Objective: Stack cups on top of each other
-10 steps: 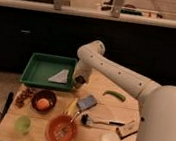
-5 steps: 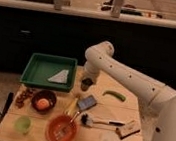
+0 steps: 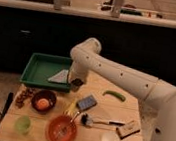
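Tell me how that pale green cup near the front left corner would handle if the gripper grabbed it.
The green cup looks like thin plastic, so probably light, and may flex when squeezed. Standing upright, it might tip if nudged. The gripper, shut, is by the green tray.

We see the shut end effector (image 3: 76, 83) just beside the green rectangular plastic tray (image 3: 36, 71). The wooden surface (image 3: 128, 109) is bare around the curved green vegetable (image 3: 114, 95). The front is crowded: pale green translucent plastic cup (image 3: 22, 124), dark brown bowl (image 3: 44, 101), wide orange bowl (image 3: 61, 131).
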Available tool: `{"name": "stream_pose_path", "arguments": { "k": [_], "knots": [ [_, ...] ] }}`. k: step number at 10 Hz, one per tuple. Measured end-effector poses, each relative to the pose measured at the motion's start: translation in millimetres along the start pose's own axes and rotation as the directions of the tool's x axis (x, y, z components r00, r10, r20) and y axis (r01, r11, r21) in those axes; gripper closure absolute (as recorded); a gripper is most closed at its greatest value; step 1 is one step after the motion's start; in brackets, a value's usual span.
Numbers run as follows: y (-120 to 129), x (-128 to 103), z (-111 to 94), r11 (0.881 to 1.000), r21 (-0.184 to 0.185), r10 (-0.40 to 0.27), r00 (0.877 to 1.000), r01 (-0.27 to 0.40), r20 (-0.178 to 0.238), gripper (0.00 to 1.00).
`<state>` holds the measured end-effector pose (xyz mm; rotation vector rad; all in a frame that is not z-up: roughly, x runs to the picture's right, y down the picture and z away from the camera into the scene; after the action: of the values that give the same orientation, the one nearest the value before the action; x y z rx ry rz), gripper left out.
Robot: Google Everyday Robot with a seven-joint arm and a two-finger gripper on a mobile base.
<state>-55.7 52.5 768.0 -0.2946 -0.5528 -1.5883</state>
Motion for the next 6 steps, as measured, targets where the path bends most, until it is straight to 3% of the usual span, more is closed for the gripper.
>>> {"name": "stream_pose_path", "arguments": {
  "k": [1,6],
  "knots": [
    [-30,-11,-6,0.999,-0.002,-0.041,0.999,0.041,0.002,1.0],
    [-86,-51,-18,0.995,-0.023,-0.099,0.995,0.099,0.012,1.0]
  ]
}}
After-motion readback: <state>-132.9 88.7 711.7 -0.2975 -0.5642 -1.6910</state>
